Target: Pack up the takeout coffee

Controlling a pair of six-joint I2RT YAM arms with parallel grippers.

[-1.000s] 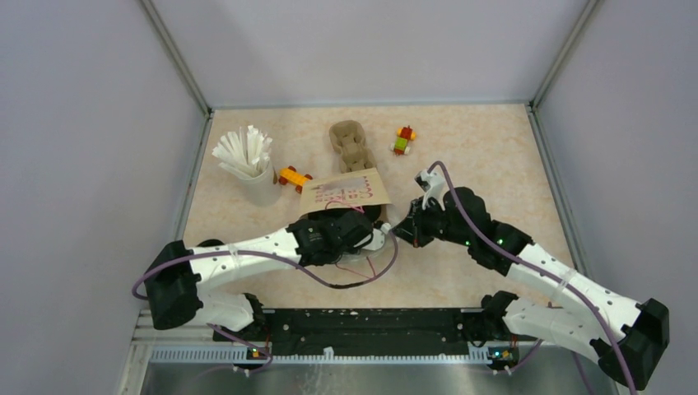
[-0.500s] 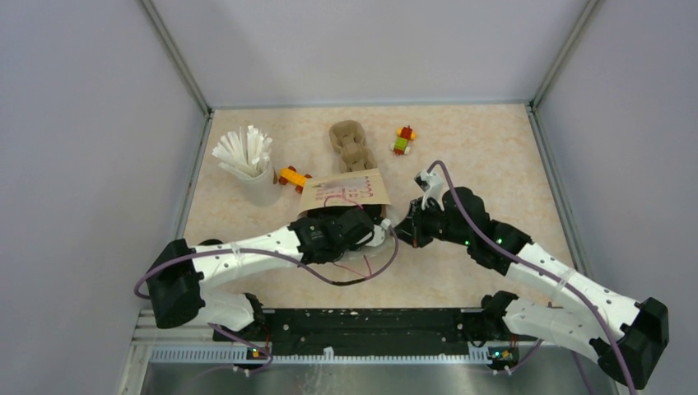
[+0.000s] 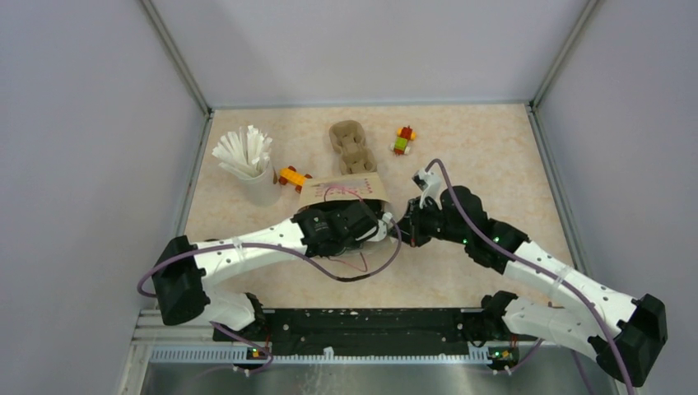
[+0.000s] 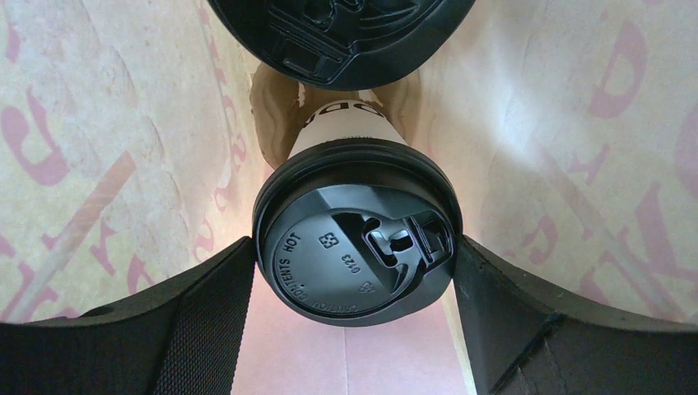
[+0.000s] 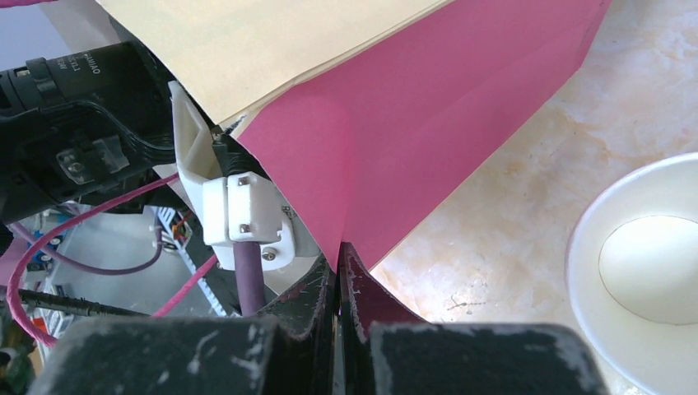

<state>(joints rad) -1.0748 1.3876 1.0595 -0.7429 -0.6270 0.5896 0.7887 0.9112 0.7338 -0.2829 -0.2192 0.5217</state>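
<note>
- The left gripper [image 4: 354, 251] has its jaws wide, one pressed on each side of the lidded cup [image 4: 342, 127], deep inside the paper bag [image 4: 560, 123].
- The right gripper [image 5: 339, 276] is pinched tight on the edge of the bag's mouth.
- The cup is probably light, thin-walled and easy to crush, so grip it gently below the rim.
- A second lid [image 4: 337, 33] crowds just beyond it.
- An empty white cup [image 5: 642, 271] sits beside the bag.
- The tray [image 3: 351, 144] is just beyond the bag.

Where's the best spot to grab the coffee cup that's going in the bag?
Around the black lid, from the lid end. The coffee cup points bottom-first into the paper bag, so only its round top faces out. The left hand grips it there, one finger each side.
</note>
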